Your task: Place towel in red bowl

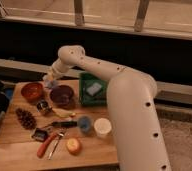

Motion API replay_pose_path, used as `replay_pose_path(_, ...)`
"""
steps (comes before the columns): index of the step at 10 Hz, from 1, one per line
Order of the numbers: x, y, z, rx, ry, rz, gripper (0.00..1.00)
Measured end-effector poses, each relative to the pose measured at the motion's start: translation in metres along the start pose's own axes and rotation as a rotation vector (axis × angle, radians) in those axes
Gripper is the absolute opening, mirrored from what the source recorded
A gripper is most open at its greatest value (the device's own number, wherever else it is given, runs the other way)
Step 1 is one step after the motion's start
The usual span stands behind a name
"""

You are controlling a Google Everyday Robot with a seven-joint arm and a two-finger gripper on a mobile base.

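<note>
- Currently clamped fully shut at the left-centre of the frame: end effector, pinching a small pale bundle, the towel.
- Hangs with the towel just above the far edge of the surface, up and to the right of the red bowl and up and to the left of the dark purple bowl.
- Keeps the towel outside the red bowl; cannot tell whether the cloth's lower edge touches either rim.
- Reaches in from the big white arm, which fills the right half of the frame and bends at an elbow near the upper centre.
- Sits just right of the purple bowl: a green tray with a pale rectangular block inside.
- Below the red bowl: a small tin, then a pinecone toward the lower left.
- Lower centre: a blue cup just beside a white cup.
- Near the bottom edge: an orange fruit, and left of it a red-handled tool.
</note>
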Motion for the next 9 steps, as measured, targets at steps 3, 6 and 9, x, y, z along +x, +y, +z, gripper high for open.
replay_pose_path(3,-0.033,0.018,0.016,-0.051,-0.046,-0.070,0.00)
replay_pose_path(6,-0.032,0.016,0.015,-0.049,-0.046,-0.069,0.00)
replay_pose_path(9,-0.028,0.016,0.024,-0.058,-0.045,-0.062,0.00)
